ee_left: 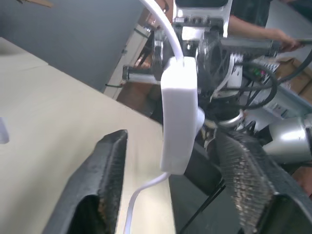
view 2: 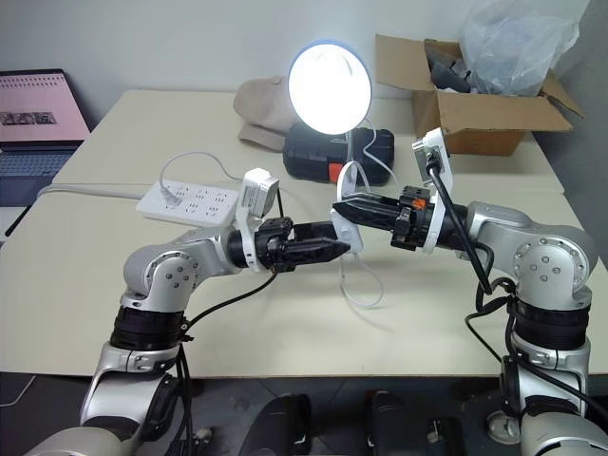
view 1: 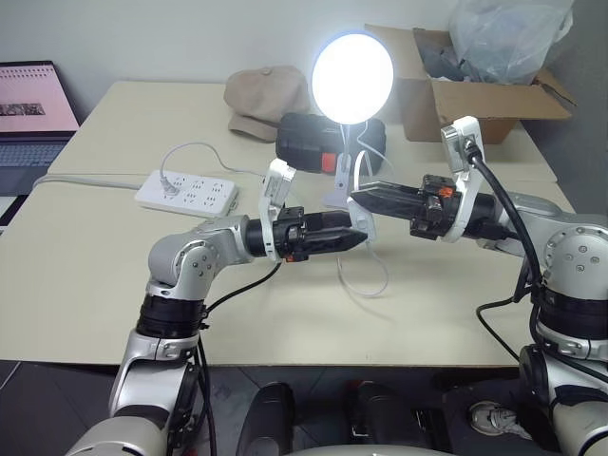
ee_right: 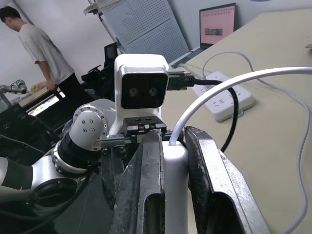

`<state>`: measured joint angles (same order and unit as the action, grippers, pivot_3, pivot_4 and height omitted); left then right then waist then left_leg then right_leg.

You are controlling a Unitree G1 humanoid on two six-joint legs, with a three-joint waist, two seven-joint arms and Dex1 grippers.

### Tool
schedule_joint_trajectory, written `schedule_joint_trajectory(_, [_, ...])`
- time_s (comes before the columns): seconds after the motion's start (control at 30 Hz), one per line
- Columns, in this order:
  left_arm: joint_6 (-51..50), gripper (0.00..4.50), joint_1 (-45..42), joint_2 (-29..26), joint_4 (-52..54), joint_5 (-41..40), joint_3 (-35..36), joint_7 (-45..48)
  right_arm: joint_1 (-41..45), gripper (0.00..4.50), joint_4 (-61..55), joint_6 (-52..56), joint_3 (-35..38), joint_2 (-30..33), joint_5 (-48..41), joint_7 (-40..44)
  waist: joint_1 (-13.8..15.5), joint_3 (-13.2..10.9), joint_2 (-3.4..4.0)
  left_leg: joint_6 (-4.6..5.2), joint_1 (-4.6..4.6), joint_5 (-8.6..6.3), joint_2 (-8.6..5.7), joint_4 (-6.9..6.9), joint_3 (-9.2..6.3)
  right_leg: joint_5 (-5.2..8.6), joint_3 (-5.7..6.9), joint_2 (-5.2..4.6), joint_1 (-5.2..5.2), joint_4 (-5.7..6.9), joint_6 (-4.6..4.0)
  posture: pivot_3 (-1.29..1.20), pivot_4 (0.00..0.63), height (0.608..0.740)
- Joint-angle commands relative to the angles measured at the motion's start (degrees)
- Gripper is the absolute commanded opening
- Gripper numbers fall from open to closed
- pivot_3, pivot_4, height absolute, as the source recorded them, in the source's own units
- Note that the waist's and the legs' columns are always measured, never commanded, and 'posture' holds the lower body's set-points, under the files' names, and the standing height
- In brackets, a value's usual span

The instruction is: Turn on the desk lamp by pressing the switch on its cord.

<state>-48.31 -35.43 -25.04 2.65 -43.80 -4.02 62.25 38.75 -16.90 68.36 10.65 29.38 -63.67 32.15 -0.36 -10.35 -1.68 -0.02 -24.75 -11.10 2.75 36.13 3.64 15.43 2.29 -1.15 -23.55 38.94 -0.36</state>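
I see the desk lamp [view 1: 352, 78] lit at the far middle of the worktop [view 1: 85, 275], its round shade glowing white and facing me, its thin neck running down to the white clamp base. The cord [view 1: 366, 285] loops in slack on the worktop near the base, and another stretch of it runs left to a plug in the white power strip [view 1: 186, 192]. The inline switch [ee_left: 179, 119], a small white block on the cord, is lifted above the worktop between my two arms. My right tool [ee_right: 173, 141] is clamped on the switch, one black finger pressed against each side of it, with the cord arching out of the top. My left tool [view 1: 359, 237] sits just left of it, pointing right, its fingers [ee_left: 105, 170] spread apart on either side of the switch and not touching it. Behind the lamp lie a black case [view 1: 304, 138] and a beige cap [view 1: 264, 98]; an open cardboard box [view 1: 475, 90] stands at the far right, a laptop [view 1: 33, 104] at the far left. A person [ee_right: 41, 46] stands in the background of the right wrist view
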Motion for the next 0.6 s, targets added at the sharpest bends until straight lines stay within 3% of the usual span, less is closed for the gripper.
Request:
schedule_joint_trajectory(0.03, [15.7, 4.14, 2.0, -4.6, 3.8, 12.7, -4.5, 2.1, -0.8, 0.32, 0.4, 0.0, 2.4, 1.6, -0.6, -2.1, 0.1, 0.0, 0.00, 0.00, 0.00, 0.00, 0.00, -0.01, 0.00, 0.00, 0.00, 0.00, 0.00, 0.00, 0.00, 0.00, 0.150, 0.740])
schedule_joint_trajectory(0.1, [22.9, 4.50, 3.1, -6.6, 4.7, 17.9, -5.8, 2.5, -1.5, 0.32, 1.6, 0.4, 2.5, 1.9, 0.1, -3.9, 0.3, 0.0, 0.00, 0.00, 0.00, 0.00, 0.01, -0.01, 0.00, 0.00, 0.00, -0.01, 0.00, 0.00, -0.01, 0.00, 0.150, 0.740])
schedule_joint_trajectory(0.23, [30.0, 4.50, 4.9, -9.0, 7.1, 22.5, -5.4, 2.1, -2.5, 0.31, 5.0, 0.5, 1.9, 1.2, 3.2, -8.6, 0.3, 0.0, 0.00, 0.01, -0.01, 0.00, 0.00, -0.01, 0.04, 0.00, -0.01, -0.05, 0.00, -0.03, -0.01, 0.00, 0.150, 0.740])
schedule_joint_trajectory(0.43, [27.8, 4.50, 9.8, -12.8, 14.1, 20.4, -3.7, 2.9, -0.4, 0.31, 17.2, -0.7, -0.6, -2.4, 14.0, -18.2, 0.1, 0.0, 0.00, 0.01, 0.01, 0.00, 0.02, -0.03, 0.08, 0.00, -0.06, -0.04, -0.01, -0.02, -0.01, 0.00, 0.150, 0.740])
schedule_joint_trajectory(0.6, [26.1, 4.50, 11.8, -13.6, 16.1, 19.3, -3.0, 1.9, 1.8, 0.31, 24.5, -4.0, -2.1, -6.0, 20.0, -19.6, 0.1, 0.0, 0.00, 0.01, -0.01, 0.00, 0.03, -0.03, 0.08, 0.00, -0.04, -0.02, -0.06, -0.01, 0.00, 0.00, 0.150, 0.740])
